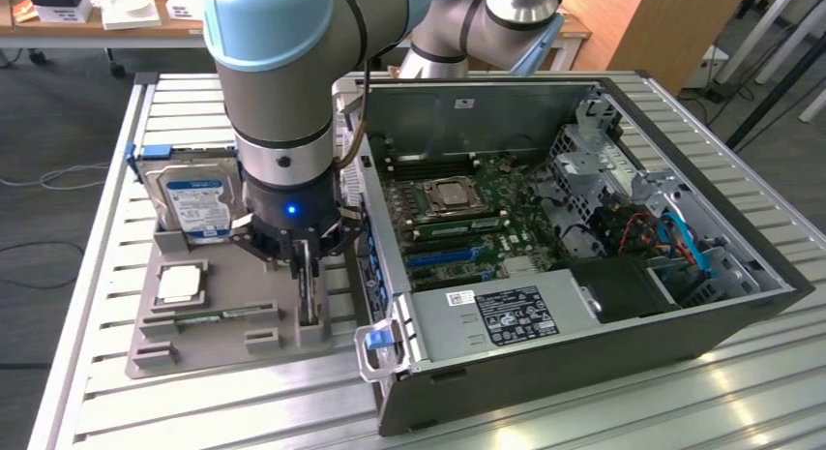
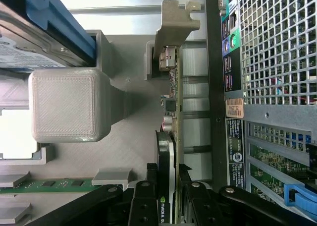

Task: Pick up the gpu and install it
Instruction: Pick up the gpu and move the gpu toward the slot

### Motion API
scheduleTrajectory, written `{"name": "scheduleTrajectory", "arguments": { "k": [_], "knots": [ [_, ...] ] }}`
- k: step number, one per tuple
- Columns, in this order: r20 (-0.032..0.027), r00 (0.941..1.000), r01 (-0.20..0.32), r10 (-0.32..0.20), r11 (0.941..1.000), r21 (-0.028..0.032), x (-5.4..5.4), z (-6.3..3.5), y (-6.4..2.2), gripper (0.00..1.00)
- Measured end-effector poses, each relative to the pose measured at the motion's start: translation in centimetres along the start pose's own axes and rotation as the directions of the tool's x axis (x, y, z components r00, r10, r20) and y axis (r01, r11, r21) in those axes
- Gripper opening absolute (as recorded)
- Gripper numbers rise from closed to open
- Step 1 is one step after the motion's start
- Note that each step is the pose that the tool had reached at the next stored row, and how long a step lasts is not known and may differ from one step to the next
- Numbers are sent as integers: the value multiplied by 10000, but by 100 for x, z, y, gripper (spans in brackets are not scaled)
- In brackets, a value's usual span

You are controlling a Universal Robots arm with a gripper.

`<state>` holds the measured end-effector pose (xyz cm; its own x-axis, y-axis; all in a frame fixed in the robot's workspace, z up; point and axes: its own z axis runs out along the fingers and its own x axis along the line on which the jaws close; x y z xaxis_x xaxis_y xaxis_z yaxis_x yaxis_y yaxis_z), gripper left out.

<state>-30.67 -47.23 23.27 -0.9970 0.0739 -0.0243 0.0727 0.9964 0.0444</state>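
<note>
Lower left in the exterior view, the gpu (image 1: 309, 300) stands on edge in a grey holder (image 1: 193, 348). Its long axis runs up-frame alongside the computer case (image 1: 543, 382). The gripper (image 1: 305, 266) pinches it from above, and the arm hides its bracket end.

Matt grey plastic tray (image 1: 220, 281), ribbed metal table (image 1: 193, 411), dull metal bracket (image 2: 173, 23) on gpu (image 2: 168, 146)

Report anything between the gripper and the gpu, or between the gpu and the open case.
Nothing separates the gripper from the gpu, upright in the grey holder. The case's rear wall stands between it and the motherboard.
</note>
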Motion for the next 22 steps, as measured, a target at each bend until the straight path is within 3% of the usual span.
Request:
{"name": "scheduleTrajectory", "arguments": {
  "k": [5, 11, 22],
  "knots": [
    [-1, 10000, -1, 1, 10000, 2, -1, -70, 3, 27],
    [-1, 10000, 2, -2, 10000, 17, -6, -222, 9, 27],
    [1, 10000, 1, -1, 10000, 45, -16, -656, 29, 27]
  ]
}}
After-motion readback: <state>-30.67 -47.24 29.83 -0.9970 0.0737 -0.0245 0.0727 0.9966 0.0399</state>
